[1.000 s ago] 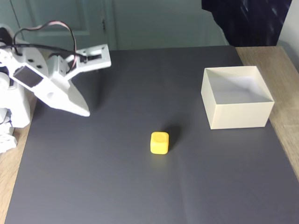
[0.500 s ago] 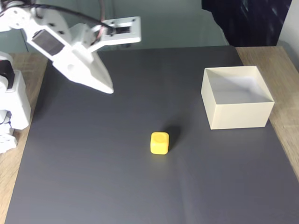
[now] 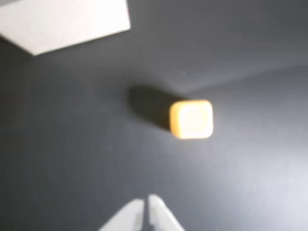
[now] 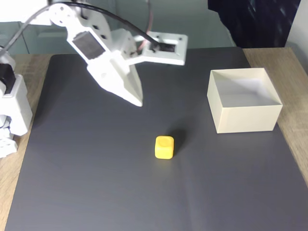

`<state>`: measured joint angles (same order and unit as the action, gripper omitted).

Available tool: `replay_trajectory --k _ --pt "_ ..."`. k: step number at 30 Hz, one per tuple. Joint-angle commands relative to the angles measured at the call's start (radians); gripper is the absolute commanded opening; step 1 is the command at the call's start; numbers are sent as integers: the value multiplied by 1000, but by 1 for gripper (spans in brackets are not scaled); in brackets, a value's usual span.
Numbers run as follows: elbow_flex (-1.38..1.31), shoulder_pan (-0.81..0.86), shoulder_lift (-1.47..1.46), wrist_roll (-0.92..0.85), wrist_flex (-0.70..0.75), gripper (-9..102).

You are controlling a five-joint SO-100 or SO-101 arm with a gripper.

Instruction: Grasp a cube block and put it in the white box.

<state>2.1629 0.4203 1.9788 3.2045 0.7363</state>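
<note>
Fixed view shows the hand [image 4: 137,100] has swung up and out from beside the arm's base, fingers closed and empty, toward the yellow cube [image 4: 164,147], which sits untouched on the dark surface [image 4: 96,183], apart from the white box [image 4: 243,118]; grasping comes next.

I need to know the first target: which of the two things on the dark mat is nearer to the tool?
The yellow cube. It sits closer to the tool than the white box.

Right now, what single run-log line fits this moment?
phase: approach | claw: shut, empty, above mat | cube: on mat, untouched | box: empty
</note>
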Motion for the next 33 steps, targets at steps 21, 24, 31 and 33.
replay_trajectory --k 21,24,31,33 --pt "-383 106 -451 66 -9 3" --pt "-379 104 -457 66 -2 9" --pt "-327 109 -433 44 -14 22" --pt "-314 115 -428 44 -6 23"
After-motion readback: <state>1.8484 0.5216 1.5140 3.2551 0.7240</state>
